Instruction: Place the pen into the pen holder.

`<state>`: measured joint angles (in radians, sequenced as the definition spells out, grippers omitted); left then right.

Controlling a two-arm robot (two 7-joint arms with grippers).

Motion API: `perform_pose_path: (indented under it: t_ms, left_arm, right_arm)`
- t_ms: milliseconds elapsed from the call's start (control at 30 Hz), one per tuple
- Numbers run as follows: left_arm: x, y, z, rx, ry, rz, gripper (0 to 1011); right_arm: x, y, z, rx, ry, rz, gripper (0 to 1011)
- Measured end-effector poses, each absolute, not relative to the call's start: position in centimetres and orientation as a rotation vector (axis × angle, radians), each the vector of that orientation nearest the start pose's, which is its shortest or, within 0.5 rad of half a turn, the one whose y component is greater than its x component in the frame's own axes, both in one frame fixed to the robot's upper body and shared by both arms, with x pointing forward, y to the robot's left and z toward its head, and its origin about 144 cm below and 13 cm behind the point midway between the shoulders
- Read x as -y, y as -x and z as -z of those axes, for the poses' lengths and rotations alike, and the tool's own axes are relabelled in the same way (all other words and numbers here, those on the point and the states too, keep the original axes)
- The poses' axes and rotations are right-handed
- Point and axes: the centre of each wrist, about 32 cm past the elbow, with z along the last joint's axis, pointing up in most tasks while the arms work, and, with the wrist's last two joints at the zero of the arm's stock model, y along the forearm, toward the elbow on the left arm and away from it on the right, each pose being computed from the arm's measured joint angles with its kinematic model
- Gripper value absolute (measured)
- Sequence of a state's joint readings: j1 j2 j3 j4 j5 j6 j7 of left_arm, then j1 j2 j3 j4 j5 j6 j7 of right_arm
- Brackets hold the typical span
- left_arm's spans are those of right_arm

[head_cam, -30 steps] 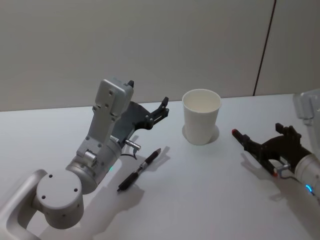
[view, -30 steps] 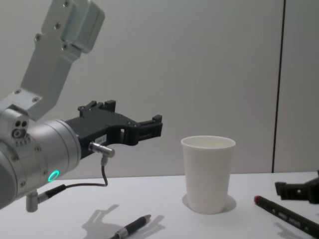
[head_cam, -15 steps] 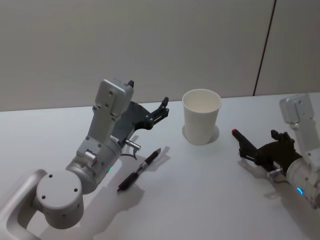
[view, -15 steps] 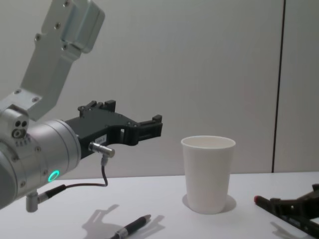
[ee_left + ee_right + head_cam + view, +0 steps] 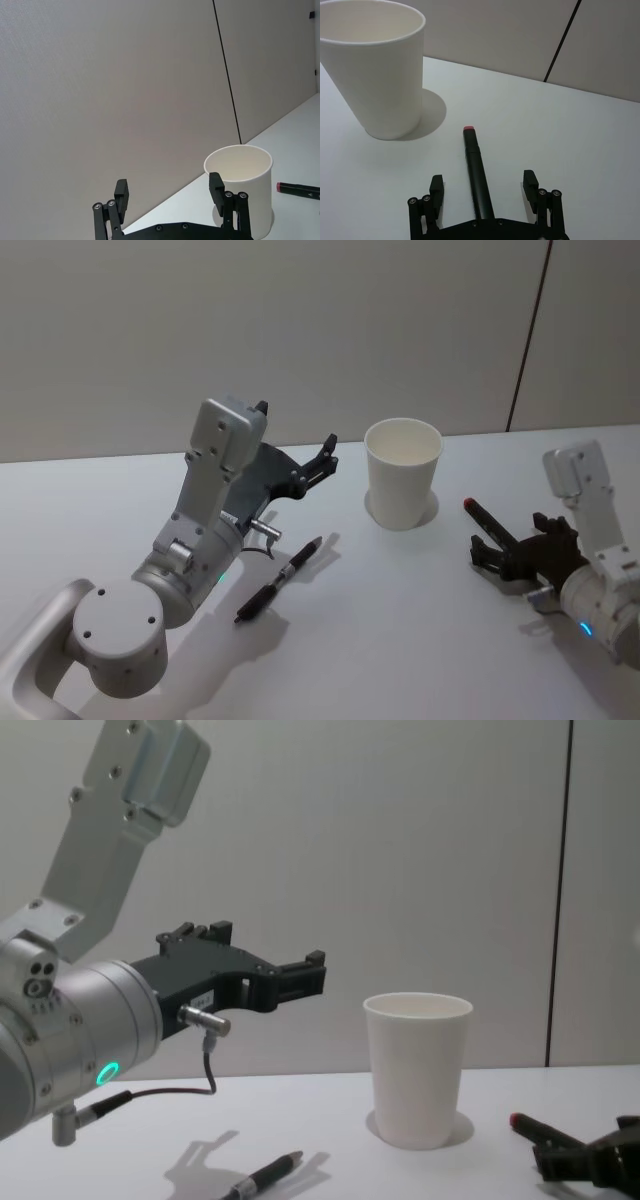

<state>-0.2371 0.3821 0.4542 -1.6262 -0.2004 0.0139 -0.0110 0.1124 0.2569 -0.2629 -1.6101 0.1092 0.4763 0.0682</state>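
**Right claw straddling the red-tipped pen beside the cup**

The white table [image 5: 400, 640] is carrying everything and is running back to a pale wall.

The left arm is taking up much of the table's left side. It is holding the left gripper [image 5: 326, 454] raised above the surface and pointing towards the cup. Its fingers are standing wide apart with nothing between them, as the left wrist view [image 5: 169, 189] is showing.

The pen holder [image 5: 403, 475], a plain white paper cup, is standing upright near the far middle of the table. Its mouth is facing up and nothing is showing inside it.

The right gripper [image 5: 480, 551] is sitting low over the table on the right, well short of the cup, and is reaching towards it. In the right wrist view [image 5: 483, 184] its two fingers are spread open, one on each side of a pen's barrel. They are not pressing on the barrel.

That red-tipped pen [image 5: 486, 520] is lying flat on the table, right of the cup and a little nearer the robot. Its red end is pointing towards the cup and its other end is running in under the claw.

A second pen [image 5: 279, 580], dark and slim, is lying flat near the left arm, well apart from the cup.
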Motion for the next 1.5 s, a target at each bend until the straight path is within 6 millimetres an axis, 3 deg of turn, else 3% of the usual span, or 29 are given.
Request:
perform_pose_path:
  t_ms: [1500]
  left_arm:
    - [-19.84, -49.2, -120.44, 0.268, -0.061, -1.124, 1001]
  right_arm:
    - [21.62, -48.31, -116.72, -0.239, 0.367, 1.275, 1001]
